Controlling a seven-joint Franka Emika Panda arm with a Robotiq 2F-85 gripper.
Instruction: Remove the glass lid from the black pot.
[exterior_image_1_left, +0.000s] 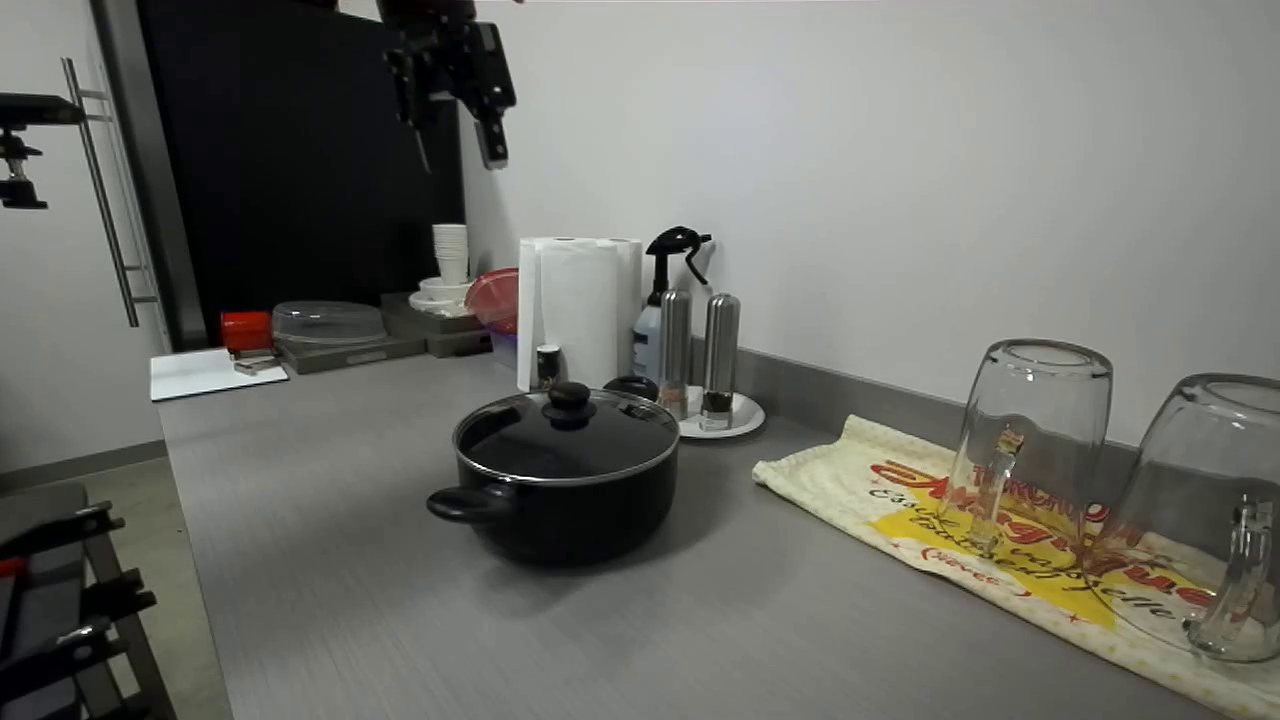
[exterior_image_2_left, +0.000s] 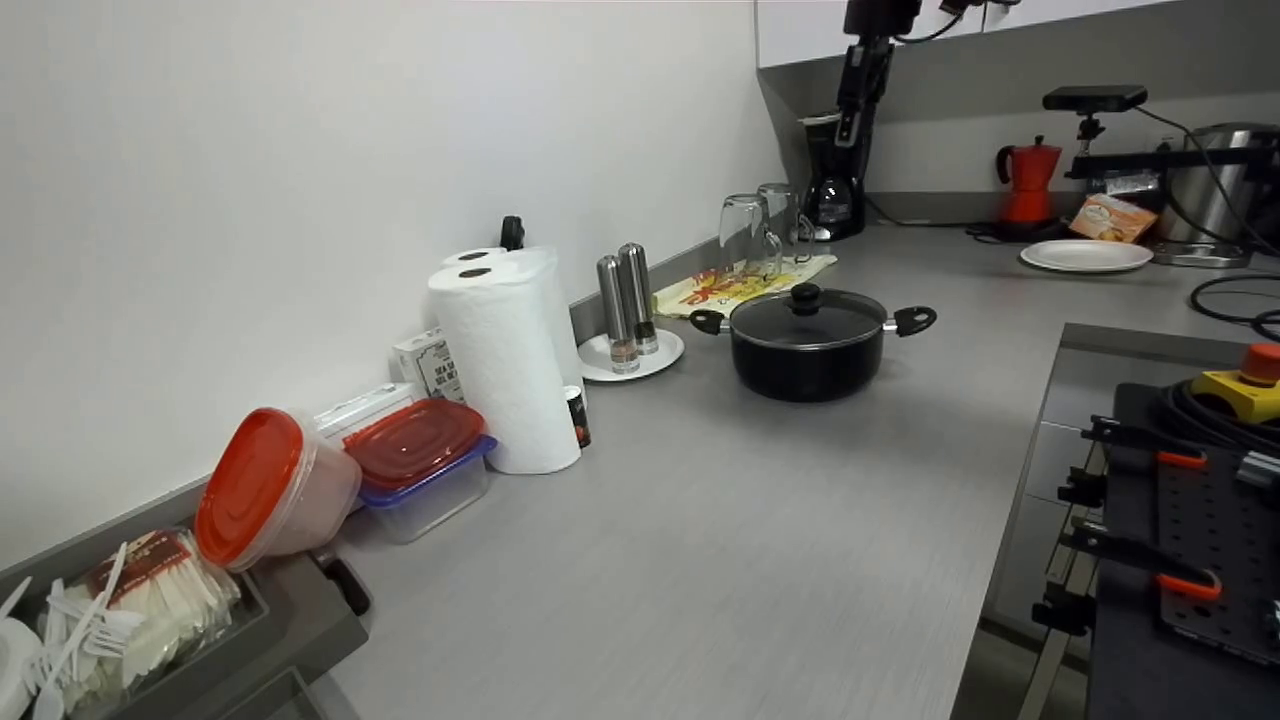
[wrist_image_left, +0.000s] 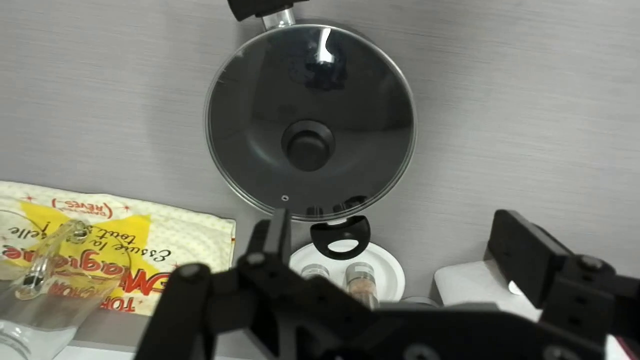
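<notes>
The black pot (exterior_image_1_left: 580, 522) (exterior_image_2_left: 808, 372) stands upright on the grey counter in both exterior views. The glass lid (exterior_image_1_left: 570, 452) (exterior_image_2_left: 840, 320) sits on top of it, with a black knob in its centre. In the wrist view the lid (wrist_image_left: 360, 115) shows from above at upper centre, and a black side handle of the pot (wrist_image_left: 341, 237) shows below it. My gripper (exterior_image_1_left: 458, 150) (exterior_image_2_left: 850, 130) is high above the counter, apart from the lid and pot. In the wrist view my gripper (wrist_image_left: 392, 232) has its fingers wide apart with nothing between them.
Two grinders (exterior_image_1_left: 718, 350) stand on a white plate (exterior_image_1_left: 750, 415) close behind the pot. Paper towel rolls (exterior_image_1_left: 580, 310) and a spray bottle (exterior_image_1_left: 648, 335) stand by the wall. Upturned glass mugs (exterior_image_1_left: 1040, 440) rest on a printed cloth (exterior_image_1_left: 840, 470) beside the pot.
</notes>
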